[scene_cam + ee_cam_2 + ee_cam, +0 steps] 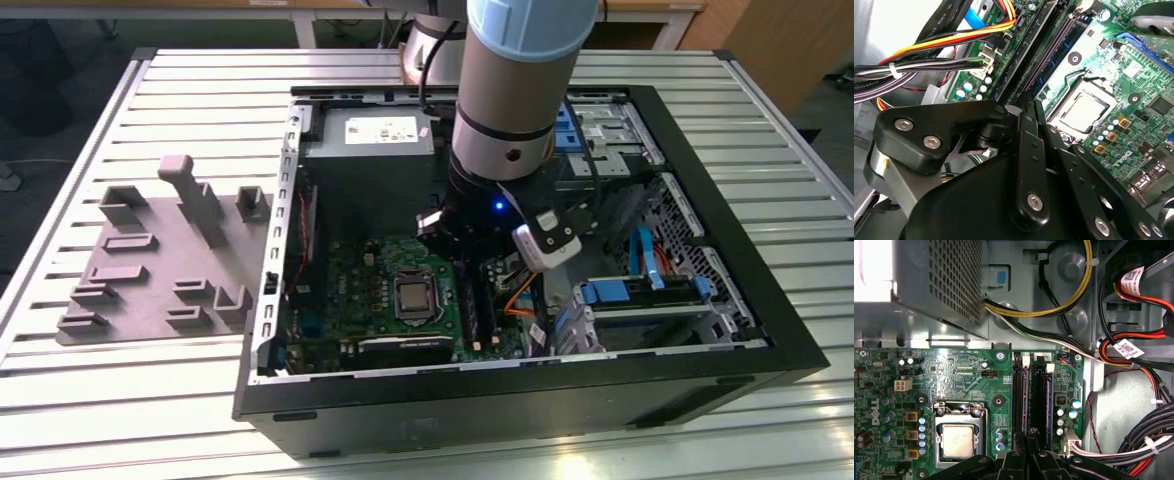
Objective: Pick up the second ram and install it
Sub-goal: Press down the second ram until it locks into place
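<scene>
In the exterior view, the arm reaches down into the open computer case [747, 330] at frame centre, its gripper [470, 262] low over the motherboard [360, 290] by the memory slots. In the second wrist view, the fingers [1029, 115] look pinched shut around the second ram [1046, 55], a thin dark stick running to the upper centre along its slot. In the first wrist view, it stands edge-on at lower centre [1031, 395] between black slots. Slight misalignment could jam it against the slot walls.
</scene>
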Tool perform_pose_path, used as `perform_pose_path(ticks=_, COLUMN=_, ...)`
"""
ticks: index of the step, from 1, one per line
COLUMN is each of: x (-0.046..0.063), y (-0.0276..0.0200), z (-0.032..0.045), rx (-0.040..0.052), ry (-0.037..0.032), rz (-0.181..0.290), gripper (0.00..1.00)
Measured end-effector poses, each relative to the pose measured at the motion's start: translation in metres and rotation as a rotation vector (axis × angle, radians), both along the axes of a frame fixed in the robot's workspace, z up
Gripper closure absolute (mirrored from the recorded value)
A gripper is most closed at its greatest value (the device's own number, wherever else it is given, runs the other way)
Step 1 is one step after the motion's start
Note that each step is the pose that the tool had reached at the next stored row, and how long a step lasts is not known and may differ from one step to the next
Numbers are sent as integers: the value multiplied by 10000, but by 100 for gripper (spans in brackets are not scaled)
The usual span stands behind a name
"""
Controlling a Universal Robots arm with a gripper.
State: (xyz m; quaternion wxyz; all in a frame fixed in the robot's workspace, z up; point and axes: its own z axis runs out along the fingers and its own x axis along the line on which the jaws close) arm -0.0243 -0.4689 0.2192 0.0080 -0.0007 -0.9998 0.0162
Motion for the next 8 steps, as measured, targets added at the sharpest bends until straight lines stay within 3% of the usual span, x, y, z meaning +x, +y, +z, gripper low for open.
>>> perform_pose_path(ticks=8, x=8, y=0, z=-6, rx=-1, ry=0, rz=36, gripper=87)
